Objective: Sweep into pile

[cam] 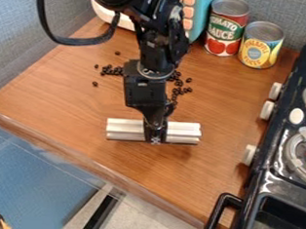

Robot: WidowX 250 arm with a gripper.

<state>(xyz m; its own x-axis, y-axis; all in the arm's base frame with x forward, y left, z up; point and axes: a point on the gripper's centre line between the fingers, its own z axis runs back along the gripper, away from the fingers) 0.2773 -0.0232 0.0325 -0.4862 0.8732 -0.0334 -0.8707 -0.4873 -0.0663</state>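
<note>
The black gripper (156, 131) hangs over the middle of the wooden counter, shut on a silver metal bar (183, 133) that lies crosswise and sticks out on both sides of it. Small dark beans are scattered behind the bar, farther from the counter's front edge. One group of beans (111, 71) is to the left of the arm, with a few strays around it. Another group of beans (177, 90) runs along the arm's right side. The arm hides the area between the two groups.
A tomato sauce can (226, 27) and a pineapple can (260, 45) stand at the back right, beside a teal and white toy (201, 14). A black toy stove (276, 158) with knobs and a handle borders the right side. The counter (71, 116) ends at a front edge.
</note>
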